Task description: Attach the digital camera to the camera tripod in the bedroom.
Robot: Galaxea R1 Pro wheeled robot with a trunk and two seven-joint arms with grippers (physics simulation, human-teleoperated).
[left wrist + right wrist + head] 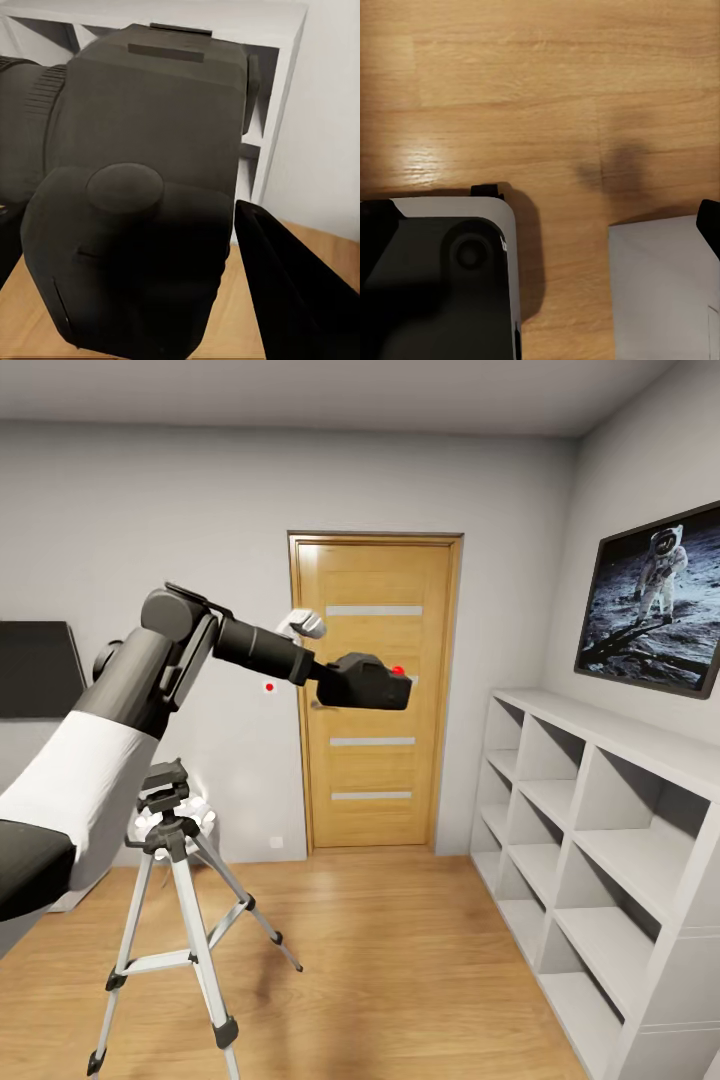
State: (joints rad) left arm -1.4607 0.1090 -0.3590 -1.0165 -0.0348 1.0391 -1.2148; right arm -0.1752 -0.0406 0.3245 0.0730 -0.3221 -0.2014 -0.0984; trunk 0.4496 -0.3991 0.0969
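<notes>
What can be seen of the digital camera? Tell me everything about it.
The digital camera is a small, chunky, matte black body with a bright red round button on top. The left wrist view shows a ribbed lens barrel, a round dial and a flat mount on its top edge. The left gripper holds it in the air at the end of the outstretched arm, in front of the wooden door, above and to the right of the camera tripod, not touching it.

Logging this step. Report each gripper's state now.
Left gripper: shut on the digital camera.
Right gripper: open and empty.
</notes>
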